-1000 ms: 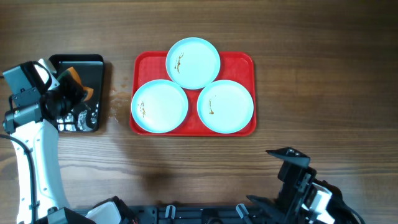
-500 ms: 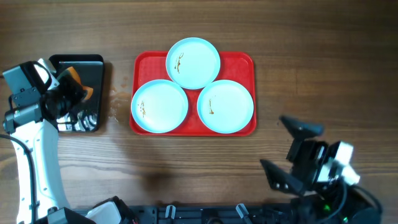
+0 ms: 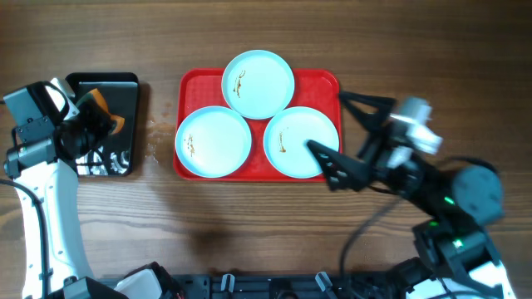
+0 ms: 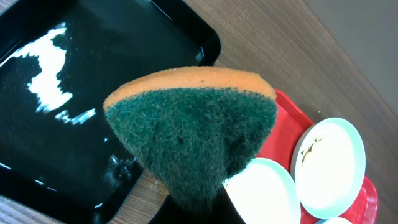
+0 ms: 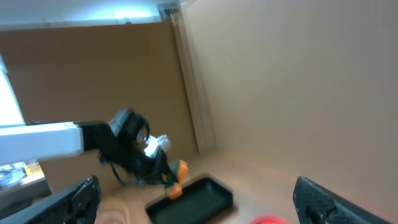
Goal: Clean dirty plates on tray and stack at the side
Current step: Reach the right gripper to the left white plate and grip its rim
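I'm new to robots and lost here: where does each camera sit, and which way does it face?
Overhead: above the table, facing straight down on tray, plates, black tray; both arms show.
Left wrist: on the left arm, facing down past the sponge at the black tray; gripper mostly hidden.
Right wrist: on the right arm, facing level toward the left arm; open fingers at bottom corners.
Shared: all three show sponge and black tray.

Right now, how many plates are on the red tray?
3 plates on the tray: one at the far middle, one near left, one near right. No others seem hidden.
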`<act>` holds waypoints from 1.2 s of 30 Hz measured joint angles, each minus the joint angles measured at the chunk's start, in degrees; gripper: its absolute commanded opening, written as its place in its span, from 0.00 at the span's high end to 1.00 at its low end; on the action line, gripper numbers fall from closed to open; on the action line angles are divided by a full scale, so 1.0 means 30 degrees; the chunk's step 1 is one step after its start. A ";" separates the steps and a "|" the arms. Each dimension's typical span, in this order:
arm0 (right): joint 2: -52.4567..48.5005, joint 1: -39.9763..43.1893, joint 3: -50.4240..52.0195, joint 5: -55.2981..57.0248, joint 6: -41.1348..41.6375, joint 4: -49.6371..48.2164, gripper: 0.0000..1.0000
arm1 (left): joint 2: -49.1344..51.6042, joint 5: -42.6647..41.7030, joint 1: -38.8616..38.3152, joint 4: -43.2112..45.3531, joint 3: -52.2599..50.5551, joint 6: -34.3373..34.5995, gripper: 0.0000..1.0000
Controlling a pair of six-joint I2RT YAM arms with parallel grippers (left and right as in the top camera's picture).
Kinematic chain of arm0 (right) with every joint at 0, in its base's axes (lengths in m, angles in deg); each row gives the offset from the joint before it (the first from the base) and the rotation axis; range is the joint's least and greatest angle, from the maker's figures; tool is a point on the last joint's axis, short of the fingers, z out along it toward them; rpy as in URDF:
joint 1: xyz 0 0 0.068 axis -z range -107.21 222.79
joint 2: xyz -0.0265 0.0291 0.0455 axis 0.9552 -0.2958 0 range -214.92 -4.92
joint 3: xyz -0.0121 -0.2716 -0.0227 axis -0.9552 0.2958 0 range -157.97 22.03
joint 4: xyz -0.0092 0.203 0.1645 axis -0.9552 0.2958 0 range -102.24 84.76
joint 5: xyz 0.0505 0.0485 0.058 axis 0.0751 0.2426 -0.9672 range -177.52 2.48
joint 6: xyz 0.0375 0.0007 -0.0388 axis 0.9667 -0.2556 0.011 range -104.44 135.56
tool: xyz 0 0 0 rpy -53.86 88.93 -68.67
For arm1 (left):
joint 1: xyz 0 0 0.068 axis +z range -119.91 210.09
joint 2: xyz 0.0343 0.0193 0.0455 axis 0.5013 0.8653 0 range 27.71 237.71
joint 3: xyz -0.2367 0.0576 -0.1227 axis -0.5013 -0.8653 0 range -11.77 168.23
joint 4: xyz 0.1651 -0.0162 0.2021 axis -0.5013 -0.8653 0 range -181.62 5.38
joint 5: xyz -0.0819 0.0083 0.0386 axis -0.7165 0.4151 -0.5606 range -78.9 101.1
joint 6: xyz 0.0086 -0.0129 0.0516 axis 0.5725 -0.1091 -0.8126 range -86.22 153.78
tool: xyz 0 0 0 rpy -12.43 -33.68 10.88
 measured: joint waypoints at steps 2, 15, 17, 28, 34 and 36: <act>-0.1384 -0.2601 -0.1020 0.2463 -0.1319 0.2018 0.00 | 0.0000 0.0000 0.0000 0.0015 0.0000 0.0000 0.96; -0.9646 -0.9908 -0.6579 1.0324 -0.2127 1.0251 0.00 | 0.0000 0.0000 0.0000 0.0007 0.0000 0.0000 0.96; -0.9981 -0.9923 -0.6608 0.9260 -0.2040 1.0258 0.00 | 0.0000 0.0000 0.0000 0.0007 0.0000 0.0000 0.96; -1.2815 -1.0069 -0.7162 0.6433 0.2455 0.8961 0.00 | 0.0000 0.0022 0.0000 0.0350 0.0000 0.0000 0.96; -1.7194 -1.0025 -0.8524 0.7854 0.3512 1.2131 0.01 | 0.1100 0.2171 0.0000 0.2186 0.0000 0.0000 0.96; -1.7624 -1.0025 -0.8910 0.8714 0.4102 1.2276 0.00 | 0.1814 0.2484 0.0000 0.2157 0.0000 0.0000 0.96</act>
